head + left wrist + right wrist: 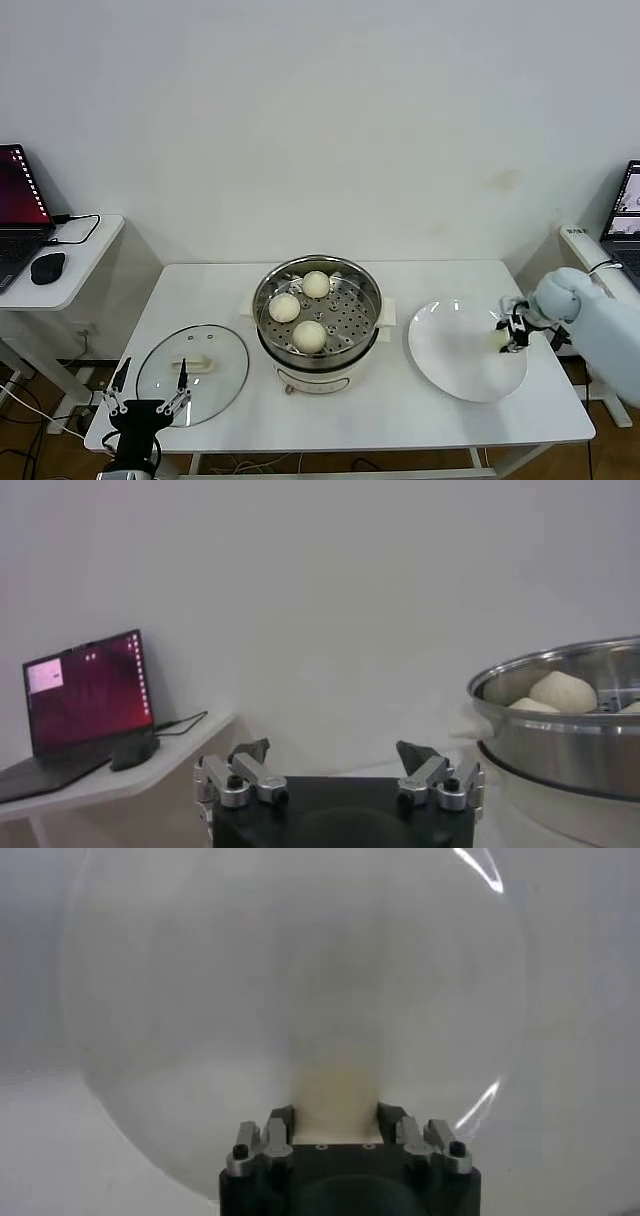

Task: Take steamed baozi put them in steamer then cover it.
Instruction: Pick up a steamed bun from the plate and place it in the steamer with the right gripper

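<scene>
I am gripping the last baozi (335, 1098) with my right gripper (337, 1120), the fingers (280, 1120) pressing narrow against both its sides. My right wrist view is showing this best: the pale bun is sitting between the two pads, with the round white plate (180, 998) filling the space behind it. From my head, the same grip is looking much smaller, at about four o'clock on the table (420, 410), where my right gripper (512, 333) is reaching over the right edge of the plate (450, 355) and the bun (497, 341) is showing only as a pale spot under the fingers.

My left gripper (150, 395) is hanging at about seven o'clock, at the near left corner of the table, with its fingers spread wide and holding nothing. The cover (192, 373) is lying flat on the table just beyond it, handle up. My left wrist view is not showing the cover at all; it is showing my open left fingers (250, 765) and, further off, the steel wall of the steamer (560, 730) with buns peeking above its rim.

At the table's centre, the steamer (318, 345) is standing uncovered on its cream base, and three baozi (310, 335) are resting in the perforated basket, something only my head view is showing in full.

Farther off, at nine o'clock, a side desk (85, 265) is carrying a laptop (20, 215) and a mouse (47, 266).
</scene>
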